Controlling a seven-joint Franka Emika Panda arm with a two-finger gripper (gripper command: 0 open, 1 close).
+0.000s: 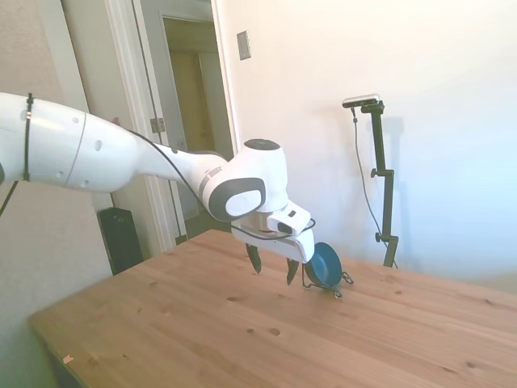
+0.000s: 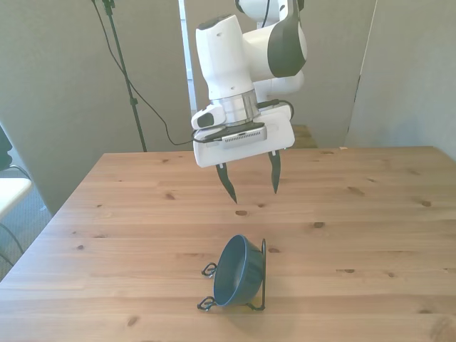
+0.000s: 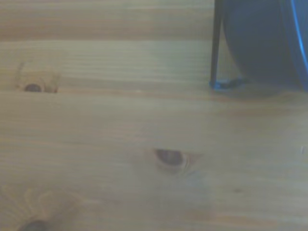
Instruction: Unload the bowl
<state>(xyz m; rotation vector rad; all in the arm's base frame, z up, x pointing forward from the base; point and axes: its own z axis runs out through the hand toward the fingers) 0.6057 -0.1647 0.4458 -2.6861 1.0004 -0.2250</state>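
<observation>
The dark teal-blue bowl stands on its edge in a thin black wire stand on the wooden table, near the front view's lower middle. In the side view the bowl faces outward from the stand. My gripper hangs open above the table with nothing between its fingers, short of the bowl and higher than it. From the side, the gripper is just left of the stand. The wrist view catches the bowl's rounded back and one upright wire.
The wooden table carries only the stand and bowl. A person's hand rested on a door frame beyond the table in the earlier side view. A black tripod leg and cables stand behind the table at the front view's left.
</observation>
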